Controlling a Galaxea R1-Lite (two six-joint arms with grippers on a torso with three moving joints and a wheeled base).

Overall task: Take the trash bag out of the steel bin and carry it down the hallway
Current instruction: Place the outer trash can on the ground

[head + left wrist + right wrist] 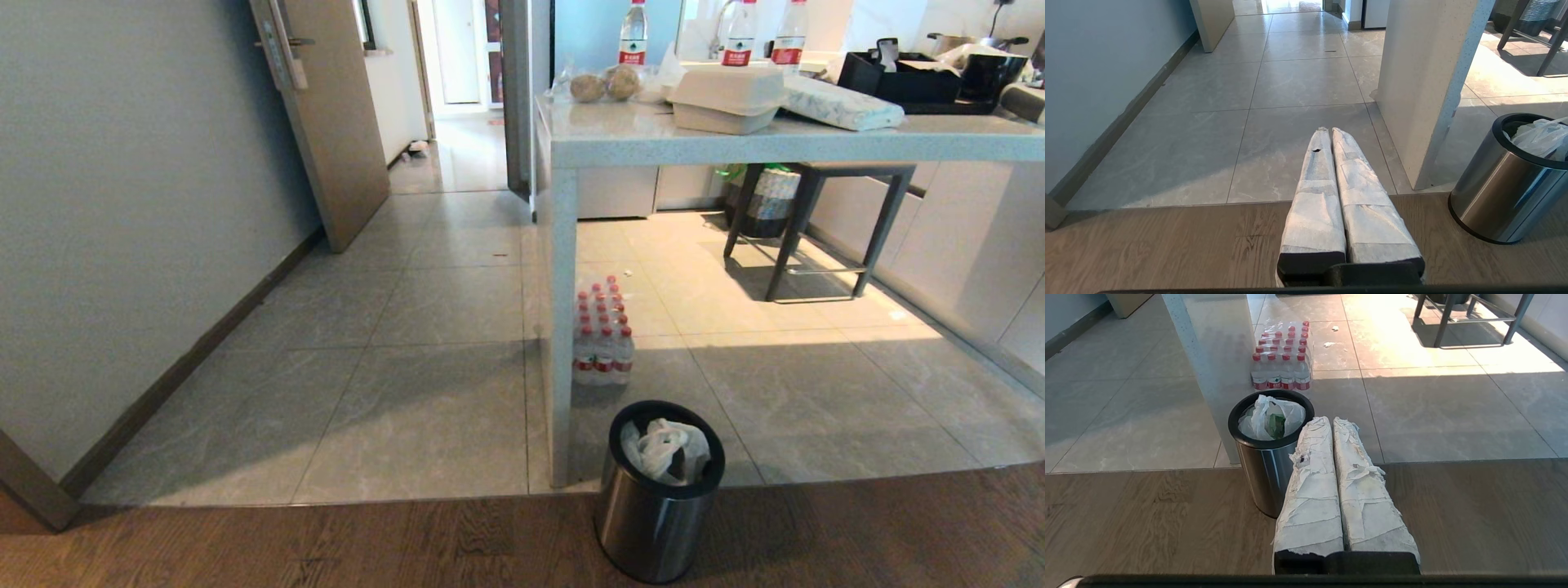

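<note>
The steel bin (657, 510) stands on the wood floor beside the counter's leg, with the white trash bag (665, 449) bunched inside its black rim. The bin (1267, 469) and bag (1269, 416) also show in the right wrist view, just beside my right gripper (1331, 420), which is shut and empty. My left gripper (1329, 130) is shut too, holding nothing, with the bin (1506, 192) off to its side. Neither arm shows in the head view. The hallway (457, 155) opens beyond the doorway at the back.
A stone counter (735, 135) with food boxes and bottles stands over the bin. A pack of water bottles (602, 339) sits on the tiles behind it. A stool (816, 229) and a patterned bin (767, 200) are further back. An open door (331, 114) flanks the passage.
</note>
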